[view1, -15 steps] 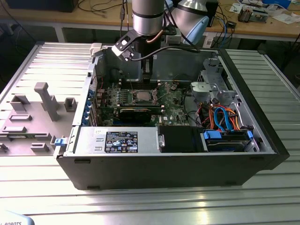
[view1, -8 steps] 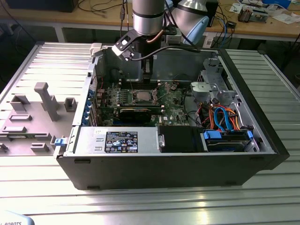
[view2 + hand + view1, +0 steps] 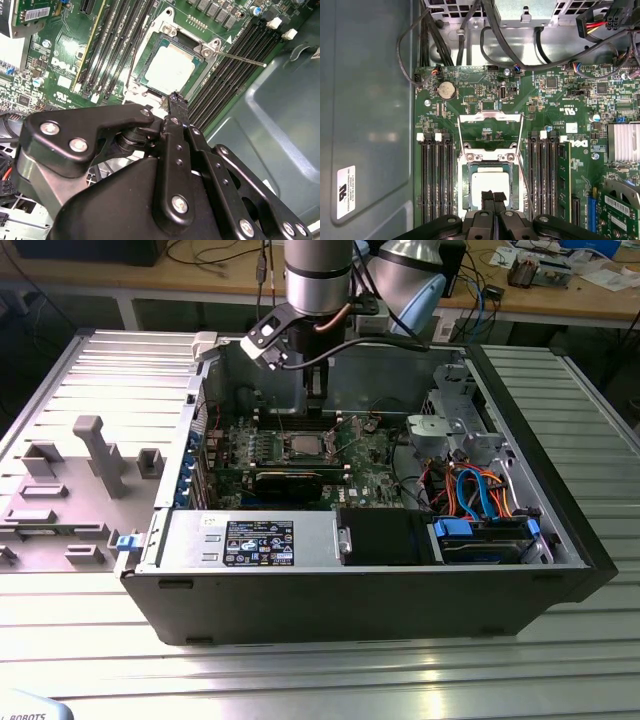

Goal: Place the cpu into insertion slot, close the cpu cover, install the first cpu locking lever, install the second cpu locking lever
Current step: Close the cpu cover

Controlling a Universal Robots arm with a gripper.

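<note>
got the small flat square cpu with its shiny silver top (image 3: 482, 182) seated in the silver-rimmed square insertion slot (image 3: 490, 158) on the green circuit board (image 3: 470, 95). right over it, the black two-finger gripper (image 3: 493, 196), jaws pressed together with nothing between; contact with the chip hard to call. thin silver windowed cpu cover (image 3: 490, 117) flipped up and open beyond the socket, slim steel locking lever (image 3: 245, 59) sticking out free. looks like placement done, cover-closing in hand: probably calls for a gentle push on that raised frame.
</note>
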